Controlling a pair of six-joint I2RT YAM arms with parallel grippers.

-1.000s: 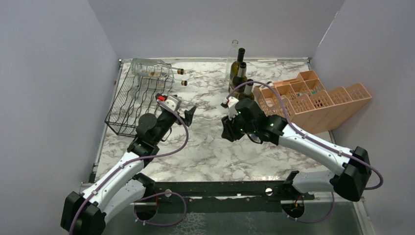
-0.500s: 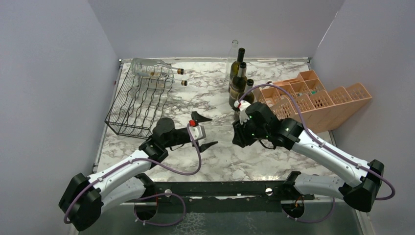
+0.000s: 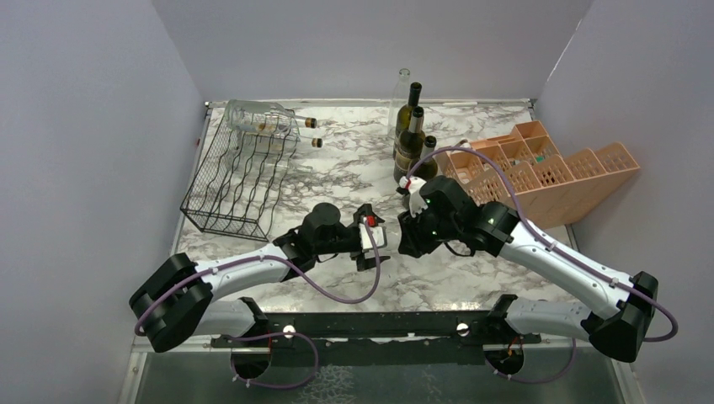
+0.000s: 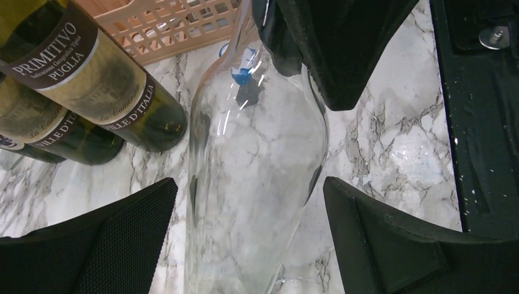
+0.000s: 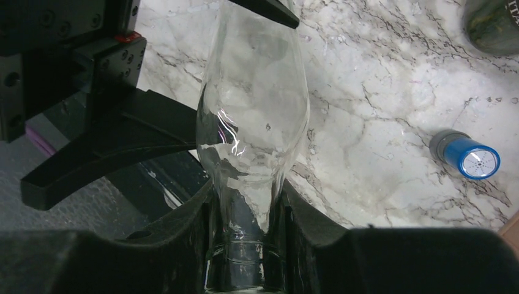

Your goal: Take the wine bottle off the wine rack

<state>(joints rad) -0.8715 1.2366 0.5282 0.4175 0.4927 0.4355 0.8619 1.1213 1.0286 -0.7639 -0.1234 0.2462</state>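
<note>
walls (image 3: pixel 379 42): plain lavender | table (image 3: pixel 345 160): white-grey marble top

This is a robot test booth in a lab, not a home or a shop. Plain pale walls (image 3: pixel 84 126) close in a marble-patterned table (image 3: pixel 354 160) at 9, 12 and 3 o'clock. A left arm (image 3: pixel 244 269) and a right arm (image 3: pixel 556 252), both trailing purple cables, are bolted to a black rail (image 3: pixel 379 324) at 6 o'clock. On the table sit a black wire rack (image 3: pixel 240 177) at 10 o'clock, bottles (image 3: pixel 410 143) at 12 and an orange crate (image 3: pixel 547 172) at 2.
</note>
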